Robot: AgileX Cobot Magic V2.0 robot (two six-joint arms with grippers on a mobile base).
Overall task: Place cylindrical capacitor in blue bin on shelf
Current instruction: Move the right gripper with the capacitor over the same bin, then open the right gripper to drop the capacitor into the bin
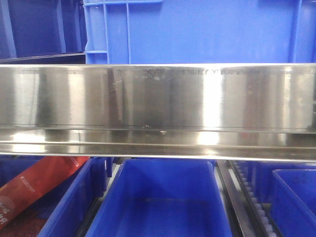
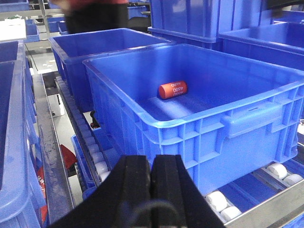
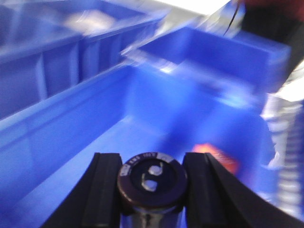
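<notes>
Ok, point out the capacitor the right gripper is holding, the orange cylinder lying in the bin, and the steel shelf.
capacitor (image 3: 152, 176), right wrist view, dark terminal end.
orange cylinder (image 2: 173, 90), left wrist view, printed side.
steel shelf (image 1: 158, 96), front view, front ledge.

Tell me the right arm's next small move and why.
Probably lower a little, then open. The right gripper holds the capacitor between its fingers above the blue bin, whose floor lies beneath it. The view is blurred, so the height is unclear.

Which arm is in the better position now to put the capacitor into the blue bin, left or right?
Right. Its fingers hold the cylindrical capacitor over a blue bin. The left gripper is shut and empty, outside another bin holding an orange cylinder.
</notes>
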